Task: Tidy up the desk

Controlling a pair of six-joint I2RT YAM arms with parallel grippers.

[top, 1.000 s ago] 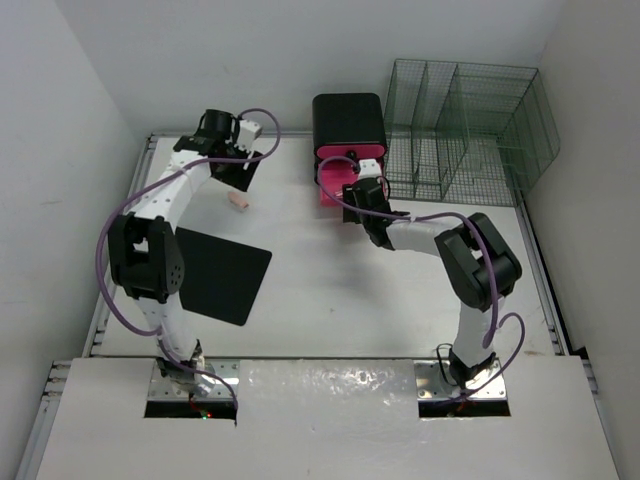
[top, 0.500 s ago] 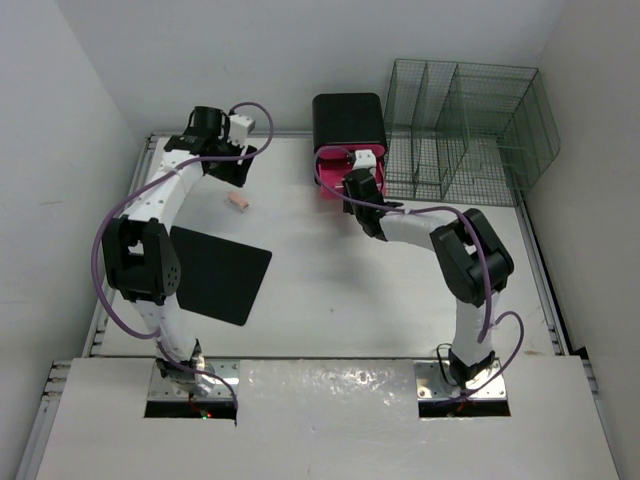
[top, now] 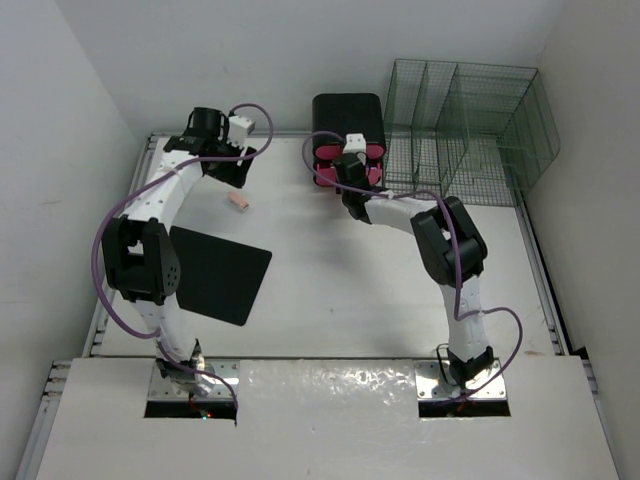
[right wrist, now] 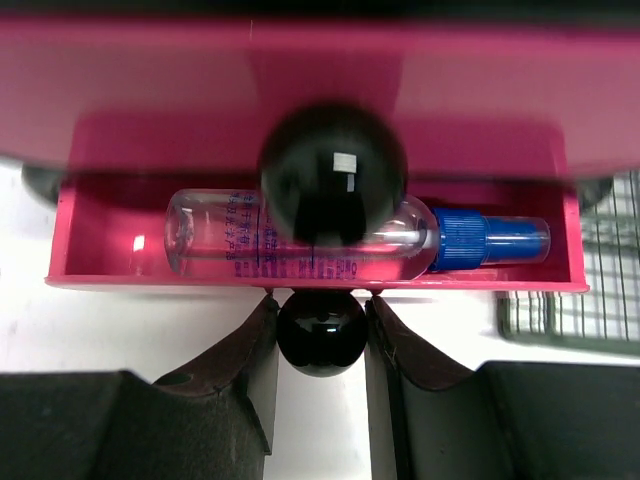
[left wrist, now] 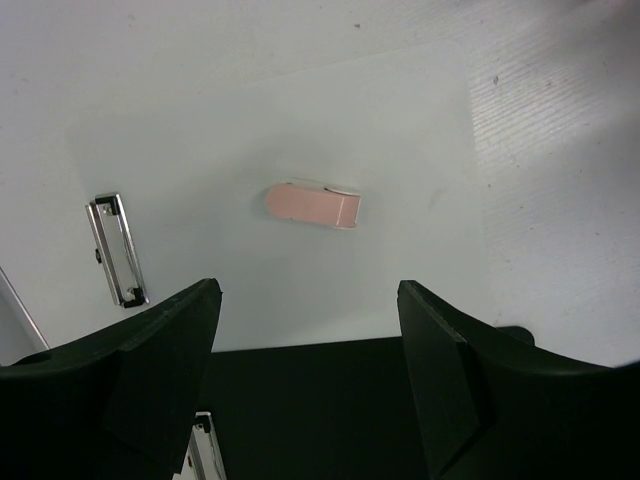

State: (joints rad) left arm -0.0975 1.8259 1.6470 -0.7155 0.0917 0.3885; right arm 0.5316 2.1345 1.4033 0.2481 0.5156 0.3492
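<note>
The white counter [top: 330, 300] spreads beneath both arms, a black clipboard [top: 215, 272] lying at its near left. Farther back, the left tool [left wrist: 308, 300] hangs over the counter, fingers wide apart and empty, a pink block [left wrist: 313, 207] just beyond them. At the counter's far edge, the right tool [right wrist: 320, 305] clamps the knob [right wrist: 320, 335] of an open pink drawer [right wrist: 90, 220] holding a spray bottle [right wrist: 210, 240].
</note>
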